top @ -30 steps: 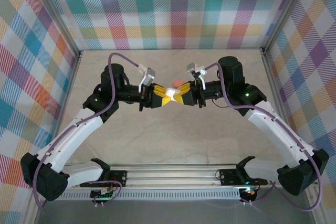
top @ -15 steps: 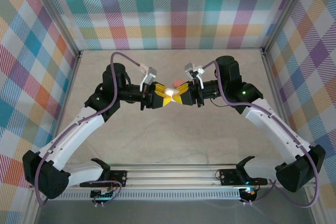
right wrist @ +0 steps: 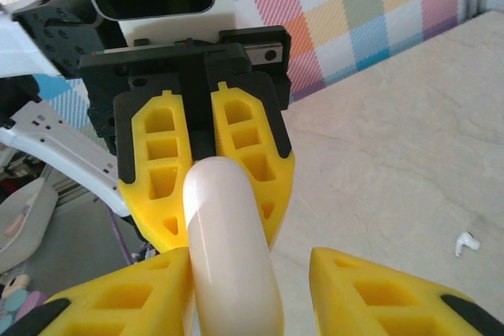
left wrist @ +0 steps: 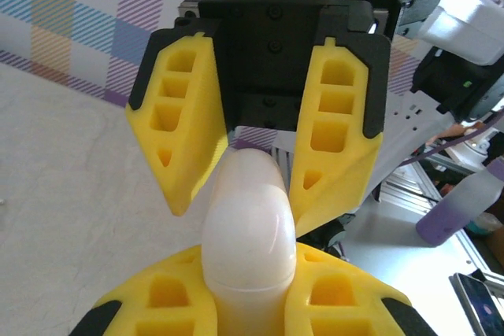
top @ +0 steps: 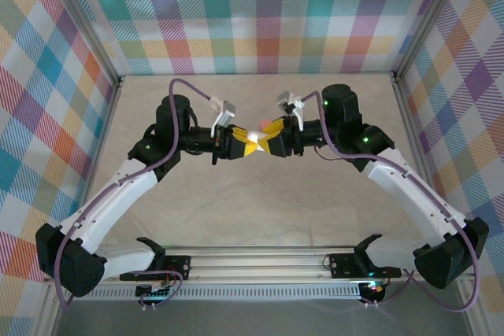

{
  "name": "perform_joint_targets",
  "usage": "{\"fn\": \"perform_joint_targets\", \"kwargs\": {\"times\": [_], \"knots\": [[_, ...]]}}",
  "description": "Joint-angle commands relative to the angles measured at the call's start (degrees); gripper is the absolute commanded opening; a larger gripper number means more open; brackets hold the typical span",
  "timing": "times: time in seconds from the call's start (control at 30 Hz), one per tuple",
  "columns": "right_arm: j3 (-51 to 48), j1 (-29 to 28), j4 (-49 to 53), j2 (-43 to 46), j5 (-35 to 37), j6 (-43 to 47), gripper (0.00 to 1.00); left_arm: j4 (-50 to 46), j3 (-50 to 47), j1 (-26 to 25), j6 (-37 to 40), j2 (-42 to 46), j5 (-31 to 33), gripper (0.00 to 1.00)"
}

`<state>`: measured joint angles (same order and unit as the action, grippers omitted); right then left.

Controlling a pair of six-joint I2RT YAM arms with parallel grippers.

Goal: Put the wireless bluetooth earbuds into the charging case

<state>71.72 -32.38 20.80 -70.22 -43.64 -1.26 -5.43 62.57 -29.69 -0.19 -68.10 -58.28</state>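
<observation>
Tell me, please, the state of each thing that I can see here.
White case: closed, held in the air.
Left gripper: shut on the white case.
Right gripper: open, fingers on both sides of the white case.
White earbud: lying loose on the table.

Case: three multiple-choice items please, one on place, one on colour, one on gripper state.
1. Where is the case?
A in a drawer
B mid-air, in the left gripper
C in a tray
2. Case colour?
A white
B black
C blue
3. Right gripper jaws?
A open
B shut on the case
C shut on an earbud

Answers:
1 B: the left gripper clamps it mid-air.
2 A: its shell is white.
3 A: a gap shows beside the case in the right wrist view.
</observation>
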Motion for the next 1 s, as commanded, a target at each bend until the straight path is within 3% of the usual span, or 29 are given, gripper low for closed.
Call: {"fn": "perform_joint_targets", "kwargs": {"times": [0.0,0.5,0.73,0.97], "knots": [[1.26,1.18,0.50,-0.79,5.68,-1.38,0.43,-0.67,-0.86,0.16,2.36,2.19,-2.58,0.00],[-0.56,5.13,-0.33,-3.61,8.05,-8.84,0.51,-3.18,-2.44,0.16,4.23,3.40,0.04,0.00],[-0.37,5.13,-1.56,-3.66,3.56,-10.66,0.54,-3.48,-3.66,0.25,2.48,3.68,7.16,0.00],[3.78,6.30,6.04,-3.88,8.10,-11.15,0.55,-6.17,-4.29,0.86,1.53,2.98,17.88,0.00]]}}
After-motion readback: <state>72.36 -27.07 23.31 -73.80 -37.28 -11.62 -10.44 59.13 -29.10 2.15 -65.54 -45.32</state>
